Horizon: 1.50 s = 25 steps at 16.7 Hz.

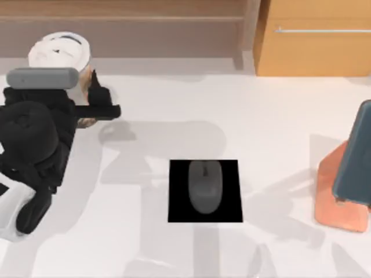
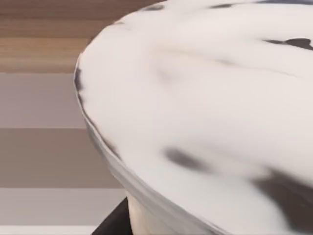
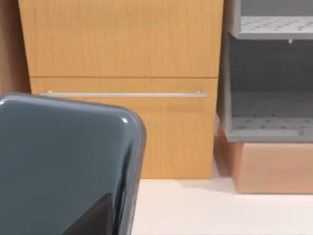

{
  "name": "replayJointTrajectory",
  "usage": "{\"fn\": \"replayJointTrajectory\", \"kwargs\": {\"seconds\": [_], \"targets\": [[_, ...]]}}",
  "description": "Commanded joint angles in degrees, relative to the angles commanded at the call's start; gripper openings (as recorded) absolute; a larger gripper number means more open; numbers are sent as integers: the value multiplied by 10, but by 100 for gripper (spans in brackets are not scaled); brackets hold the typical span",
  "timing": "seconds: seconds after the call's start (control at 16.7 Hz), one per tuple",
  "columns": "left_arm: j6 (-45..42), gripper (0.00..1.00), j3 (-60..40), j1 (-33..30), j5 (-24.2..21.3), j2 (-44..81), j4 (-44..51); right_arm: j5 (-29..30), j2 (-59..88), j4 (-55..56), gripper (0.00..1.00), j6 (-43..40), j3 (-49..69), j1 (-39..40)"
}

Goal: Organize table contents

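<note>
Grey mouse (image 1: 205, 186) sits on black pad (image 1: 179, 174), mid-frame; left gripper (image 1: 94, 104) at upper left pinches the cup (image 1: 59, 49); no writing legible.

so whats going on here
The left arm's gripper is at the cup near the table's back left corner, fingers either side of it. The mouse sits on the black pad mid-table. At the right edge, the phone leans on the orange stand.

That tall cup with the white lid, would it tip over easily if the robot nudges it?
Probably, yes. The cup looks tall, so a push near its lid may topple it. Its smooth wall could also slip in the left gripper beside it. Liquid inside likely adds weight.
</note>
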<state>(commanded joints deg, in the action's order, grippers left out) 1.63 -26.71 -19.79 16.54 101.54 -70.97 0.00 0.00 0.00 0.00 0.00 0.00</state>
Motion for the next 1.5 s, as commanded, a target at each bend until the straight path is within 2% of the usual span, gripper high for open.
{"fn": "replayJointTrajectory", "kwargs": {"seconds": [0.24,0.54,1.14,1.32,1.5], "targets": [[-27,0,-76,16,-24,-28,61,0,0,0,100,0,0,0],[-52,0,-214,51,-64,-38,179,0,0,0,100,0,0,0],[-30,0,-508,147,-142,62,482,0,0,0,100,0,0,0],[-19,0,-555,159,-155,87,535,0,0,0,100,0,0,0],[-16,0,-566,161,-158,94,548,0,0,0,100,0,0,0]]}}
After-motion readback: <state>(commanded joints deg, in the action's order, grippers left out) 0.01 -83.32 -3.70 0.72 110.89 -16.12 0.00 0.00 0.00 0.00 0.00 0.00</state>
